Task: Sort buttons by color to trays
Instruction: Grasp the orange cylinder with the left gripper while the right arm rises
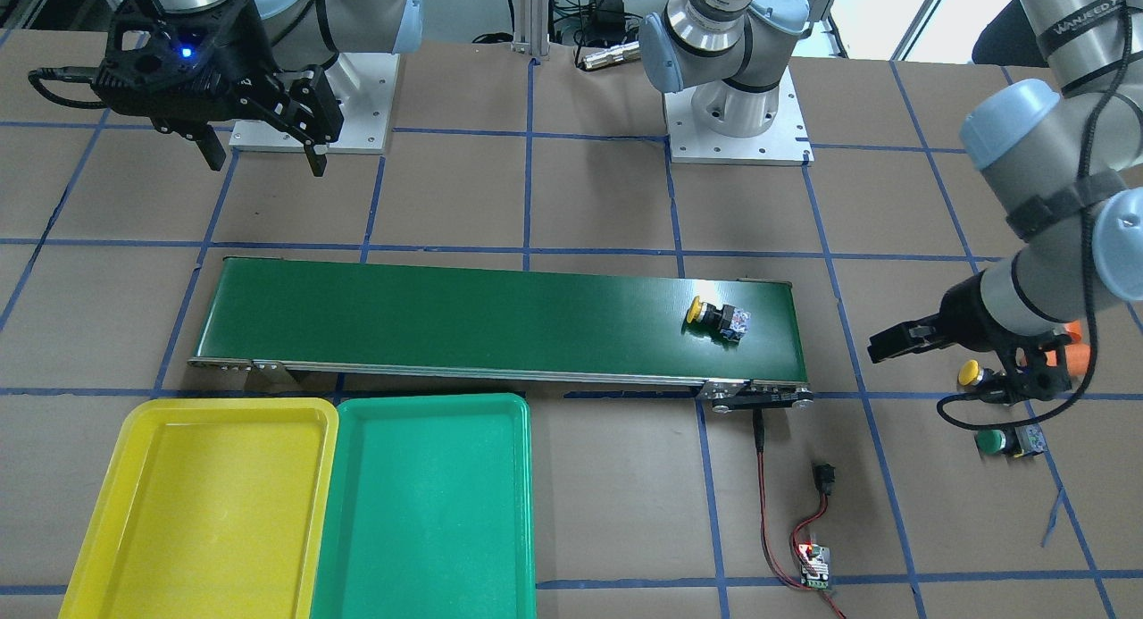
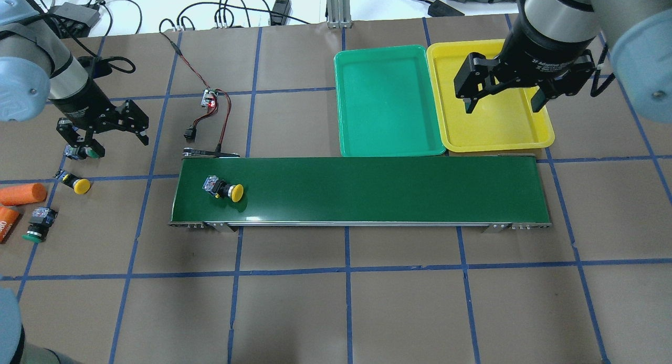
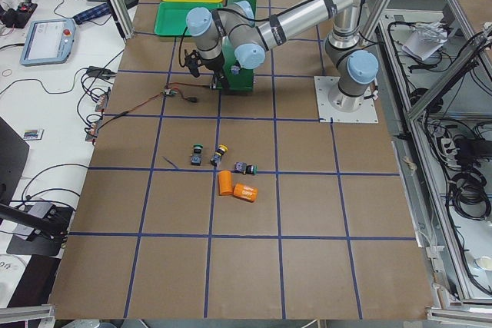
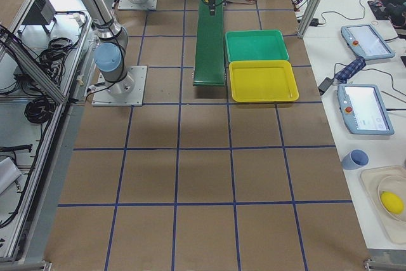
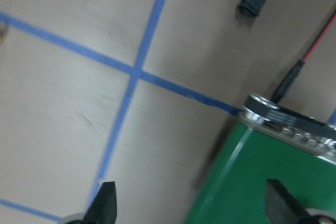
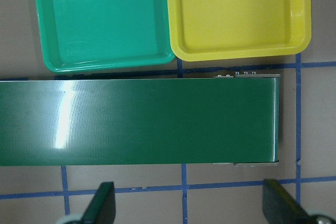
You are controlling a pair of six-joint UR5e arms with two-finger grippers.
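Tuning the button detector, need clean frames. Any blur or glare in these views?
Left wrist view: smeared throughout, tape lines and connector soft. Right wrist view: sharp, but a bright vertical glare streak on the conveyor belt toward the view's left. Overhead view: crisp, yellow button on the belt well defined. Front-facing view: sharp, bright patch top right blown out.

Front view: set across the table from me, looking steeply down, with me at the frame's top. Overhead view: behind my shoulders, looking forward and down. Both share the whole conveyor belt, the yellow tray and the green tray. Side views: high and far at either table end, looking along it. My left wrist view: close, the belt's end at lower right. My right wrist view: higher, straight down on the belt and both trays.
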